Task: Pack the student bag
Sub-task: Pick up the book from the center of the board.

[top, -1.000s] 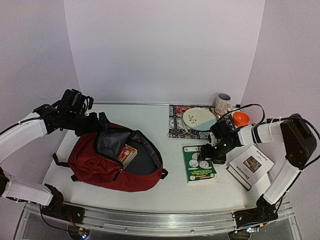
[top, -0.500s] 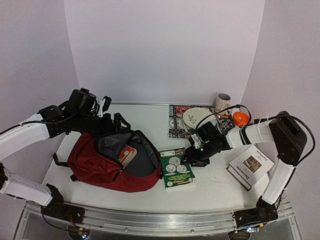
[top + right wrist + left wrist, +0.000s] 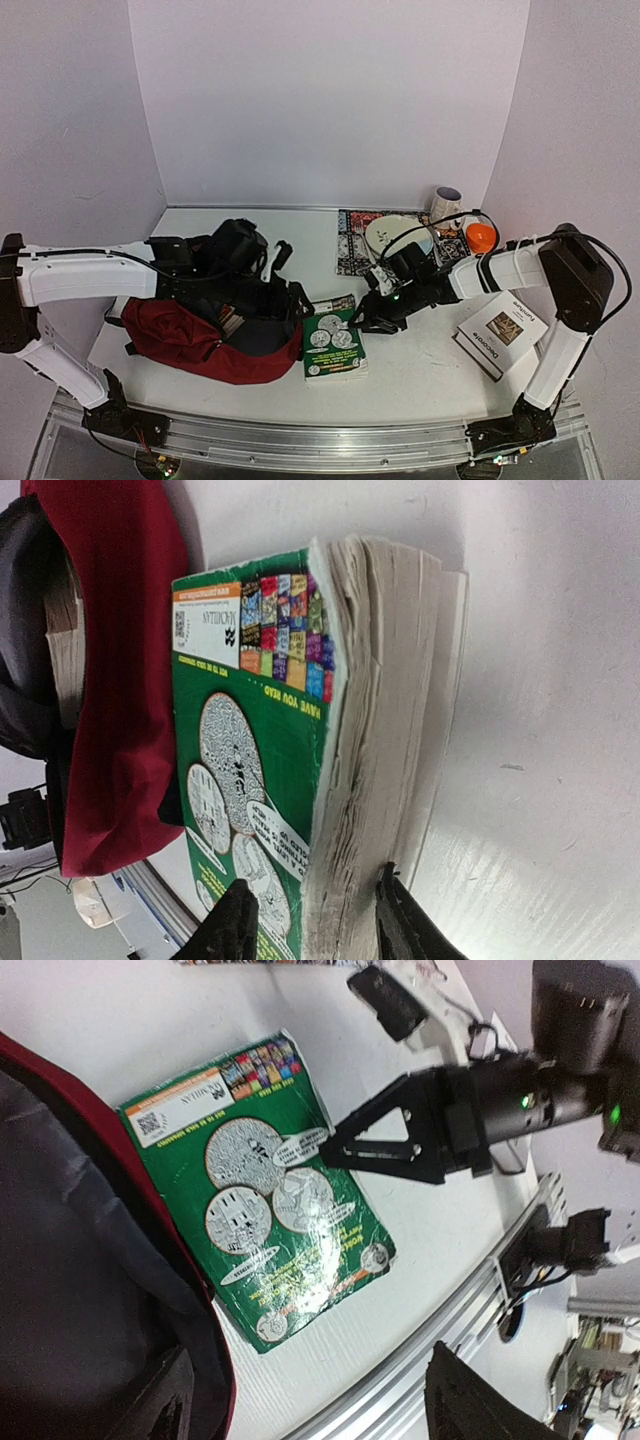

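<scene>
Book (image 3: 334, 345) has slid up against bag (image 3: 190, 335), its edge clamped in right gripper (image 3: 315, 905), left gripper (image 3: 305, 1380) spread wide just above, so insertion likely comes next.

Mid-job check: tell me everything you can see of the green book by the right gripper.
The green book is a thick paperback: glossy green cover with round white cartoon panels, a colourful strip and a white code label at one end, yellowed, slightly ragged page edges. It is closed and lies cover-up on the white table, one long edge against the student bag. The right gripper appears to pinch its page edge, one finger over the cover.
</scene>
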### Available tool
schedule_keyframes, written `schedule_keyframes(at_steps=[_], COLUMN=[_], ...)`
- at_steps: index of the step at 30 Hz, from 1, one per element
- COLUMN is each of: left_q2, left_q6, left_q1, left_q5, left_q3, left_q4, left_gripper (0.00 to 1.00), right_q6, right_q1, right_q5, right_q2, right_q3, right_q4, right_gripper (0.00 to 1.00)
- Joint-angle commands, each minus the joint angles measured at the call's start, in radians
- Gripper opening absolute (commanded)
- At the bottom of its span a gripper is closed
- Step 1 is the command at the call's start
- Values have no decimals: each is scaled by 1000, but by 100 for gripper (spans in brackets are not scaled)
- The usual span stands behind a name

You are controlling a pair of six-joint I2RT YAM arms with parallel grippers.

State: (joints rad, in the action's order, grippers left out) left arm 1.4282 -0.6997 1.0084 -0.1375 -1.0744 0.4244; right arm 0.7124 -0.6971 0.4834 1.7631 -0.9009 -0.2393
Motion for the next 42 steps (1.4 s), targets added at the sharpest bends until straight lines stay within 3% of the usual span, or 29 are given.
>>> schedule_keyframes(at_steps=[1,13,28,37,42], left_q2=[86,289,417,370,270], left_q6=[-13,-61,-119,-123,-138], left_q1=[45,61,59,59,55], left_q5=[8,69,87,76,131], left_q3=[-50,-31,39,56,85], left_q4=[-89,-177,-283,-312,-312], left_gripper=[77,52,44,43,47], right_q6=[50,93,105,110,104], right_q1=[-7,-23,-52,-62,-62], right_q5=[43,98,143,109,90], right_q2=[-76,-30,73,121,89], right_q3=[-10,-18,-75,-95,-68], right_q4=[-87,-165,-215,-221,-221], right_gripper=[38,37,37,9,0])
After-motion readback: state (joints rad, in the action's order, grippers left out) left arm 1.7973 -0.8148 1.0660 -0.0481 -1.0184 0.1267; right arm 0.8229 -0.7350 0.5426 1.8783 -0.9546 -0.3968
